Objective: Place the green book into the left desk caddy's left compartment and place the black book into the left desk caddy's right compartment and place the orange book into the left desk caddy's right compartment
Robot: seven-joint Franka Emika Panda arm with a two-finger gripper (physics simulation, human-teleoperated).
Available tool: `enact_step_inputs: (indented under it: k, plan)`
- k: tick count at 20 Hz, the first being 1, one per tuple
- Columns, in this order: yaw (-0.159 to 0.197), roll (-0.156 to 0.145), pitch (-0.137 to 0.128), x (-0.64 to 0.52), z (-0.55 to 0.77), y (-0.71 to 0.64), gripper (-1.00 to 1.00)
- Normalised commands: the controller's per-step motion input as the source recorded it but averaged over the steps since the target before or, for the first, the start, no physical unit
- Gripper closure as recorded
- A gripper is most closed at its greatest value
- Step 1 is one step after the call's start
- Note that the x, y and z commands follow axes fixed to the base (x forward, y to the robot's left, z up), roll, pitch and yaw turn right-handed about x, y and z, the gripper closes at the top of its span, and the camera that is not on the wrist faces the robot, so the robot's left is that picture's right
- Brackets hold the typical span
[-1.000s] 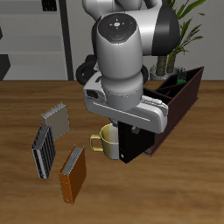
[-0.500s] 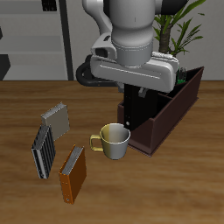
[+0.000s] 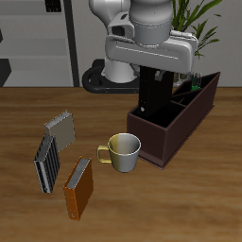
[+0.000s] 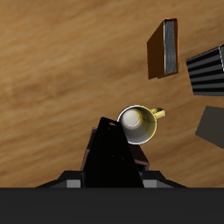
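Note:
My gripper (image 3: 157,74) is shut on the black book (image 3: 151,95), which hangs upright over the lower, wide end of the left desk caddy (image 3: 185,121). The right compartment (image 3: 154,125) lies just under the book's lower edge. In the wrist view the black book (image 4: 109,157) fills the space between my fingers. A sliver of the green book (image 3: 195,86) shows inside the caddy's taller end, the left compartment. The orange book (image 3: 78,187) stands upright near the table's front edge, also seen as the orange book (image 4: 164,47) from the wrist.
A yellow mug (image 3: 122,151) stands right beside the caddy's low end. A grey-and-black striped book (image 3: 46,163) and a small grey book (image 3: 60,127) lie beside the orange book. A potted plant (image 3: 194,24) stands behind the caddy.
The arm has risen and carried the black book away from the mug, farther back, until it hangs over the caddy's lower end. Nothing else has moved.

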Motion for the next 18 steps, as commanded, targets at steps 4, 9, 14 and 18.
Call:
enact_step_inputs:
  k: [4,9,14,18]
  plan:
    - [-0.051,-0.051,0.066,-0.30,-0.02,-0.05,1.00]
    - [0.006,0.005,0.013,-0.34,-0.04,0.12,1.00]
    - [0.003,0.018,0.021,-0.23,-0.03,0.20,1.00]
    - [0.025,0.033,0.016,-0.15,-0.09,0.25,1.00]
